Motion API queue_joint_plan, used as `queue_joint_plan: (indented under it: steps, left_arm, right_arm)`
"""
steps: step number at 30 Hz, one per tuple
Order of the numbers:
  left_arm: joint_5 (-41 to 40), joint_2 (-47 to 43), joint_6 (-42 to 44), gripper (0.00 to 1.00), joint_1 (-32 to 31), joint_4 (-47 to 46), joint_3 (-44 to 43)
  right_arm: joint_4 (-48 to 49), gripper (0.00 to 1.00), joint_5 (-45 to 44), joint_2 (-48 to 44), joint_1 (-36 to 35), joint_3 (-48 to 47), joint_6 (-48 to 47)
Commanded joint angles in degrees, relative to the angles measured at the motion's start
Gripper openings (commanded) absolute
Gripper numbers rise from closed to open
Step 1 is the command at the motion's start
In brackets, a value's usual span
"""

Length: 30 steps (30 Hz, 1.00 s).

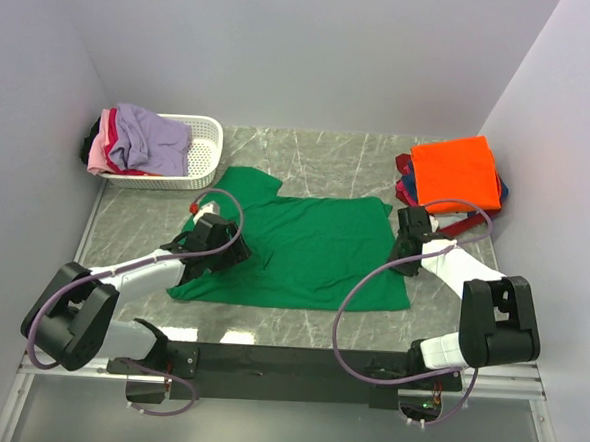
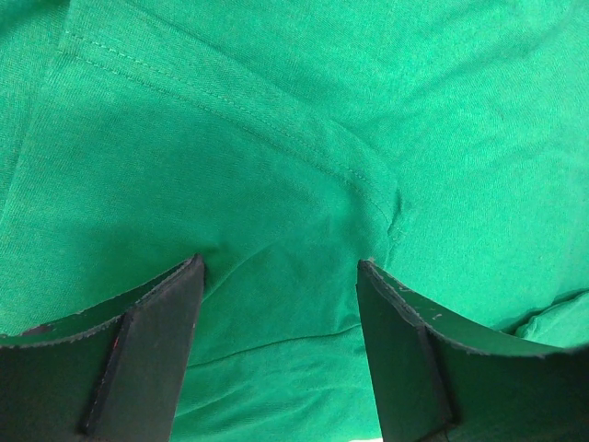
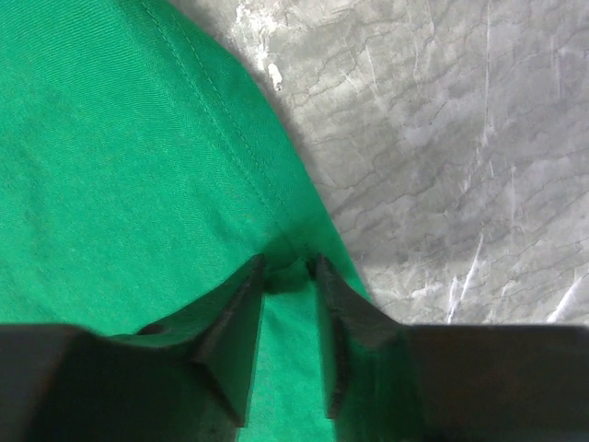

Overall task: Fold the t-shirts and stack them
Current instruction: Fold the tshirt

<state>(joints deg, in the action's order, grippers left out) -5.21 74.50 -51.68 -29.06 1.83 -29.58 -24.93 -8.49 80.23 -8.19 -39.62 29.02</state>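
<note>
The bright green t-shirt (image 1: 313,247) lies spread on the marble table, partly folded, one sleeve at the upper left. My left gripper (image 1: 235,252) is over its left part, jaws wide open, cloth between them (image 2: 281,267) but not gripped. My right gripper (image 1: 398,249) is at the shirt's right edge, jaws closed to a narrow gap on a small bunch of the green hem (image 3: 287,269). A folded orange t-shirt (image 1: 461,171) tops a stack at the back right, red (image 1: 406,183) and navy (image 1: 503,190) cloth under it.
A white slotted basket (image 1: 204,150) stands at the back left with lavender (image 1: 145,137) and pink (image 1: 101,149) shirts heaped in it. Bare marble (image 3: 442,138) shows right of the green hem. Walls close in left, right and behind.
</note>
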Motion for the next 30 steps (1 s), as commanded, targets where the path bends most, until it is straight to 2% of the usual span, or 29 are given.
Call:
queue_joint_plan:
  steps: [1,3,4,10,30]
  left_arm:
    - [0.5,0.4,1.4,0.73,0.1,-0.8,-1.3]
    - [0.4,0.4,1.4,0.73,0.1,-0.8,-1.3]
    - [0.3,0.4,1.3,0.73,0.1,-0.8,-1.2]
    - [-0.2,1.1,1.4,0.73,0.1,-0.8,-1.1]
    - [-4.4,-2.3,0.1,0.74,0.1,0.4,1.6]
  right_arm:
    - [0.0,0.34,-0.9,0.4,0.5,-1.1,-0.5]
    - [-0.2,0.29,-1.0,0.4,0.5,-1.0,-0.6]
    - [-0.3,0.23,-1.3,0.3,0.5,-1.1,-0.8]
    - [-1.5,0.00,-3.8,-0.7,0.5,-0.8,-0.9]
    - [-5.0,0.00,-5.4,-4.4,1.4,-2.0,0.3]
